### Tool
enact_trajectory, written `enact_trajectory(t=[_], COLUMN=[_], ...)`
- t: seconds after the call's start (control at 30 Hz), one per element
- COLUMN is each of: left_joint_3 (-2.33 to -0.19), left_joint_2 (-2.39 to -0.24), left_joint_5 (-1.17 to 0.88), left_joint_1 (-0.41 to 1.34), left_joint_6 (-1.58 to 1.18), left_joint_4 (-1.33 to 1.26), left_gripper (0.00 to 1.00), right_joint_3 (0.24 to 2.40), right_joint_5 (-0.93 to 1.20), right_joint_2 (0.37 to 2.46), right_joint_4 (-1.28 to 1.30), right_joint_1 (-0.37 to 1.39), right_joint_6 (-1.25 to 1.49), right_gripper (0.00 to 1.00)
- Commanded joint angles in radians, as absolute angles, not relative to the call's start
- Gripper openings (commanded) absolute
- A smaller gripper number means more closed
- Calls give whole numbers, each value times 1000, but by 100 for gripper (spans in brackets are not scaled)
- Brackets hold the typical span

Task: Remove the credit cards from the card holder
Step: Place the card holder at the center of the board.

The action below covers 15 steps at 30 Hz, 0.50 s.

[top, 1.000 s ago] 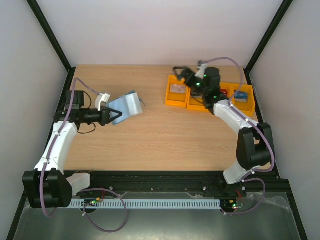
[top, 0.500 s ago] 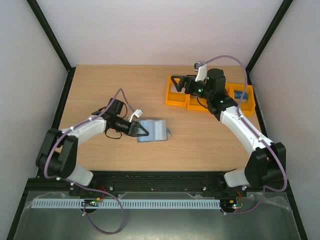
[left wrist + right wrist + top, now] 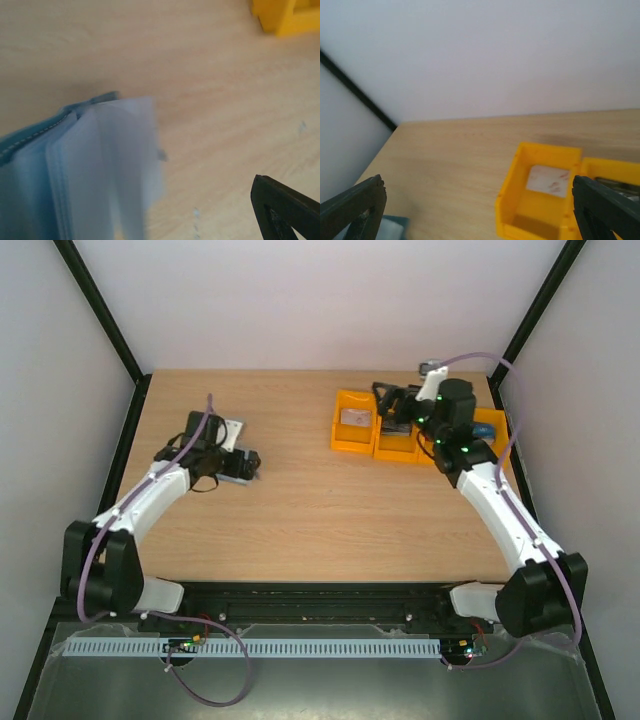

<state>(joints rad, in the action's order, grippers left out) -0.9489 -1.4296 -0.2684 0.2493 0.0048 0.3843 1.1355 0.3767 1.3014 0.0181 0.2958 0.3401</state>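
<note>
Left claw (image 3: 247,463) sits low near the desk's (image 3: 330,520) left edge. It looks wide, with one finger hidden behind the card holder (image 3: 90,165), which is blurry and fanned at the wrist view's lower left. Right claw (image 3: 477,192) is spread wide over the orange bins (image 3: 350,446) at upper right, and there's a greyish card (image 3: 355,418) in the leftmost. Big stretch of wood between them.
</note>
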Motion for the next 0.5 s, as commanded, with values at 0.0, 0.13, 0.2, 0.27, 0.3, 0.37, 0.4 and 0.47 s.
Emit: enact_trajectory(t=[0.0, 0.13, 0.2, 0.27, 0.3, 0.37, 0.4, 0.47], left_joint_3=[-955, -827, -810, -818, -825, -834, -833, -794], left_joint_2=[-1327, -1263, -1250, -1246, -1245, -1233, -1226, -1216], left_joint_5=[-128, -310, -340, -329, -313, -304, -334, -466], left_joint_1=[216, 173, 141, 124, 118, 107, 101, 76], left_joint_6=[64, 33, -5, -20, -25, -32, -39, -59], left_joint_4=[417, 356, 342, 336, 329, 326, 327, 318], left_gripper=[99, 99, 99, 99, 99, 100, 100, 99], right_joint_3=[1072, 1032, 1047, 1050, 1049, 1048, 1049, 1050], right_joint_5=[352, 385, 420, 445, 452, 469, 480, 492], right_joint_2=[1200, 1154, 1144, 1134, 1129, 1128, 1129, 1130], right_joint_4=[-65, -102, -81, -79, -82, -86, -85, -86], right_joint_1=[187, 158, 157, 156, 156, 156, 156, 156], right_joint_6=[412, 426, 411, 398, 397, 397, 399, 402], right_gripper=[99, 99, 99, 99, 99, 99, 99, 99])
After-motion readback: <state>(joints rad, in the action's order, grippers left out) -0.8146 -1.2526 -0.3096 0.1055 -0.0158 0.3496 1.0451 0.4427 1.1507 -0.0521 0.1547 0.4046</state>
